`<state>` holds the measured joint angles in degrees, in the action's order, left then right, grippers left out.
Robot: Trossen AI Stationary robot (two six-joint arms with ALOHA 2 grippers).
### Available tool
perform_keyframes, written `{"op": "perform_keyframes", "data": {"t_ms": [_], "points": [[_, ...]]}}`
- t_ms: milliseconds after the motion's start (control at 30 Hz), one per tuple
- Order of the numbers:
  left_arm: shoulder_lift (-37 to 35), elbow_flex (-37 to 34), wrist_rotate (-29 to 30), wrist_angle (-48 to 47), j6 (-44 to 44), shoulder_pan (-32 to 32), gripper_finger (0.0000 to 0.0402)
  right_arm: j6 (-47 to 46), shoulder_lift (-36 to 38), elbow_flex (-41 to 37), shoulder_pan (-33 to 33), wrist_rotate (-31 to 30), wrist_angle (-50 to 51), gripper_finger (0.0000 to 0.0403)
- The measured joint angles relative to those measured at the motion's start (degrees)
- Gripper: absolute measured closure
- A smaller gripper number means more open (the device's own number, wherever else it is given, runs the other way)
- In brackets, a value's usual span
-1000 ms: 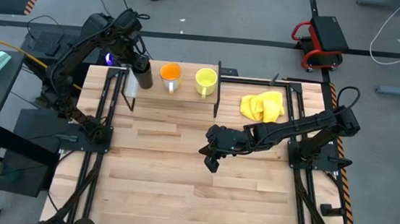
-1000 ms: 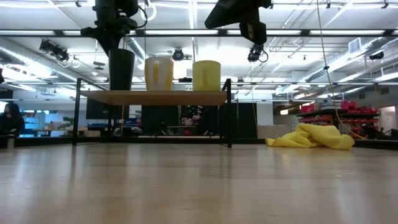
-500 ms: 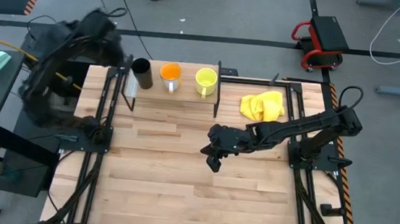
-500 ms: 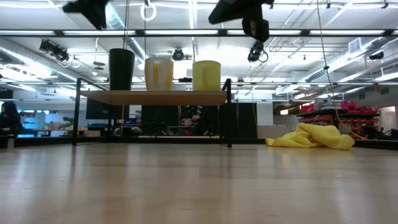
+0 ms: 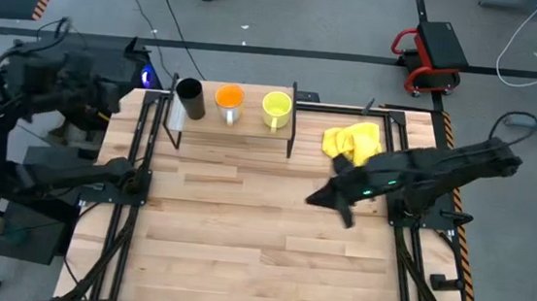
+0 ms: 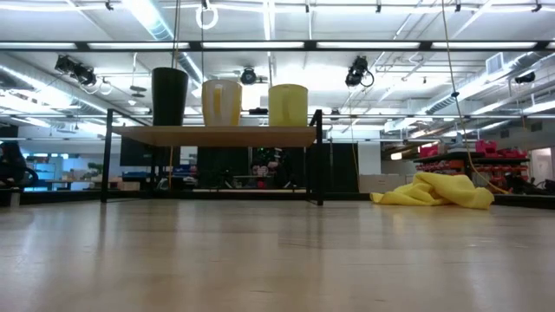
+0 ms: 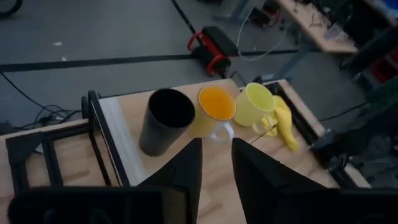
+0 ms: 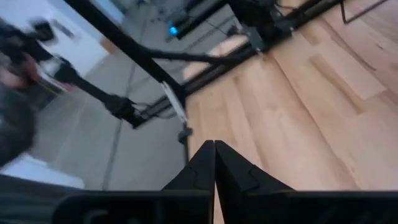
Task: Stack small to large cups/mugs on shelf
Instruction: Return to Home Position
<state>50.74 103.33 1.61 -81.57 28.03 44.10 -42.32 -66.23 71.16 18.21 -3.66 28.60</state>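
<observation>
Left pincer [image 7: 217, 146]: slightly parted, empty, upper left of high view, off table [image 5: 242, 226]. Right pincer [image 8: 214, 146]: closed, empty, right of centre. Black cup [image 5: 188, 97], orange mug [image 5: 229, 99], yellow mug [image 5: 275, 106] side by side on shelf [image 5: 251, 122], upper centre, ranked by size; likely finished.

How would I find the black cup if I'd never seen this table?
Look at the far edge of the big wooden table, where a low shelf on black posts holds three cups in a row. The black cup stands at the left end, next to the orange mug. It is the tallest, the only dark one, and has no handle.
</observation>
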Motion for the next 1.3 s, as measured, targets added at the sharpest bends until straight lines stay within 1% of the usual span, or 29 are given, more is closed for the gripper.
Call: {"op": "perform_keyframes", "data": {"t_ms": [67,100,133,200,233,300,400,467,500,633,700,767,867,1000,1133,1300], "points": [[-1.4,0.0,0.2,-0.1,1.6,0.0,0.0307,-0.4,3.3,0.0,2.0,-0.6,1.5,0.0389],[-1.9,0.0,0.5,0.1,1.8,0.0,0.0308,1.1,4.5,0.0,3.4,-1.1,2.2,0.0388],[-2.4,0.0,0.6,0.0,1.1,0.0,0.0309,3.4,5.8,0.0,4.9,-2.6,2.0,0.0388],[-3.5,-0.9,0.4,-0.8,-0.8,0.0,0.0313,7.4,8.1,-0.4,8.1,-7.4,-0.6,0.0388],[-4.2,-1.8,-0.4,-1.0,-1.2,0.0,0.0314,9.5,9.4,-0.7,9.6,-9.4,-3.3,0.0388],[-5.9,-4.5,-2.5,-0.8,-1.2,0.0,0.0316,14.2,11.8,-2.3,12.3,-11.4,-10.7,0.0389],[-10.4,-11.3,-3.4,1.0,-1.2,0.0,0.0316,22.2,15.4,-8.1,16.6,-11.3,-24.4,0.0389],[-14.8,-17.5,-4.0,5.5,0.0,0.0,0.0313,25.5,17.9,-13.8,19.1,-10.9,-32.8,0.0389],[-17.2,-21.0,-5.2,8.4,0.6,0.0,0.0311,26.5,19.3,-16.9,19.8,-11.0,-36.9,0.0389],[-26.0,-34.5,-12.4,24.2,2.3,0.0,0.0307,27.8,24.9,-29.6,20.0,-11.3,-54.6,0.0389],[-29.6,-39.8,-15.8,31.9,3.4,0.0,0.0306,28.1,27.6,-34.6,19.8,-9.9,-60.3,0.0389],[-31.8,-43.9,-18.5,37.4,3.9,0.0,0.0307,29.1,30.9,-37.4,19.2,-6.8,-63.5,0.0389],[-33.9,-47.3,-19.9,40.2,3.3,0.0,0.0311,30.9,36.2,-38.8,18.9,-4.2,-64.3,0.0389],[-35.1,-49.3,-19.4,39.4,1.1,0.0,0.0316,34.7,42.9,-38.9,18.9,-2.4,-61.3,0.0389],[-35.6,-48.9,-18.4,40.0,0.8,0.0,0.0316,35.8,50.1,-38.9,18.9,-2.0,-57.4,0.0389],[-35.7,-47.5,-17.5,39.9,-0.4,0.0,0.0309,36.5,56.4,-38.9,18.9,-2.0,-52.5,0.0389]]}}
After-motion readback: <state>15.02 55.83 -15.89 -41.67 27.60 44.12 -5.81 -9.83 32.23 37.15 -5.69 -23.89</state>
